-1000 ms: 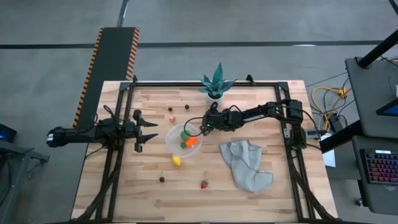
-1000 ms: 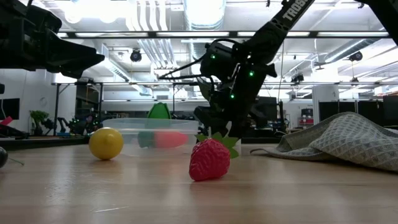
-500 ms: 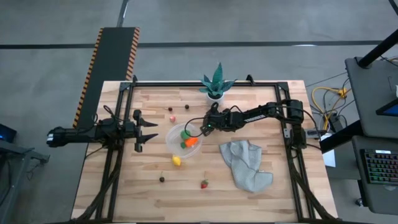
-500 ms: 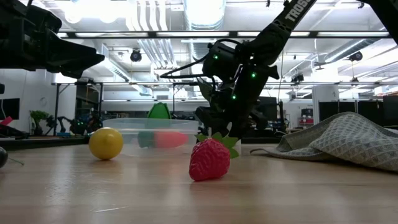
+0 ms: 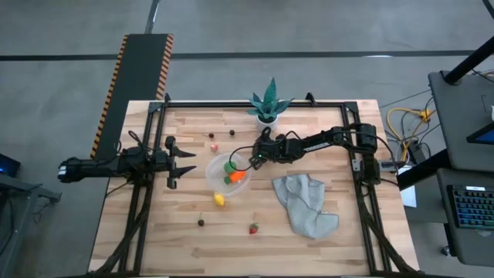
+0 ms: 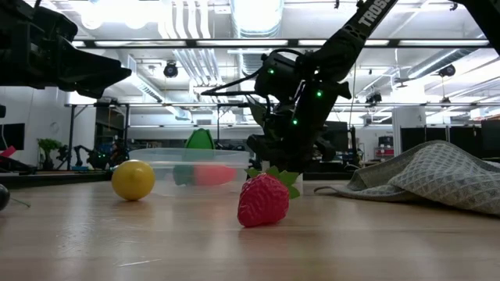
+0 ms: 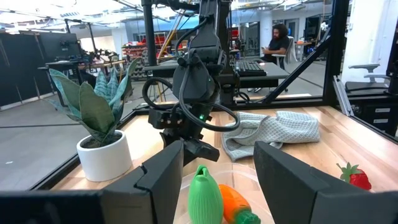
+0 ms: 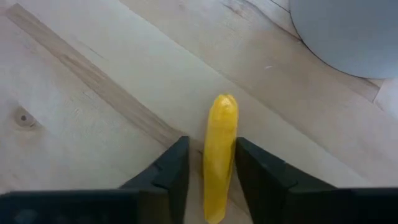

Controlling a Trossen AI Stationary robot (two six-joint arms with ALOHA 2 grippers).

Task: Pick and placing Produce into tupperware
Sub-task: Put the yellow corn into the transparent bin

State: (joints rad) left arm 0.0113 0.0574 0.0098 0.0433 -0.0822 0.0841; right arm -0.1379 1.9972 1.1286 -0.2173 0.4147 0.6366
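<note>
The tupperware (image 5: 210,174), a clear round container, stands mid-table with a green and an orange toy piece inside. My right gripper (image 5: 253,159) sits just off its right rim, closing on a yellow banana-shaped toy (image 8: 221,121). A yellow lemon (image 5: 219,199), a strawberry (image 5: 253,228), a dark brown piece (image 5: 201,222) and small red pieces (image 5: 214,137) lie loose on the wood. My left gripper (image 5: 185,162) waits open at the container's left side, and in the left wrist view its fingers (image 7: 163,177) frame the container. My right gripper is closing on the yellow banana-shaped toy between its two fingers, which lie along its length on the lower part (image 8: 217,171). The toy's free end (image 8: 225,101) sticks out ahead of the fingertips. Whether it rests on the table, I cannot tell.
A spiky green plant in a white pot (image 5: 268,106) stands at the far edge, close behind my right arm. A crumpled grey cloth (image 5: 305,202) lies right of centre. A dark metal frame (image 5: 231,103) borders the table.
My right arm has barely moved beside the tupperware, its gripper closing on the yellow toy. The produce on the table and the container have not moved.
</note>
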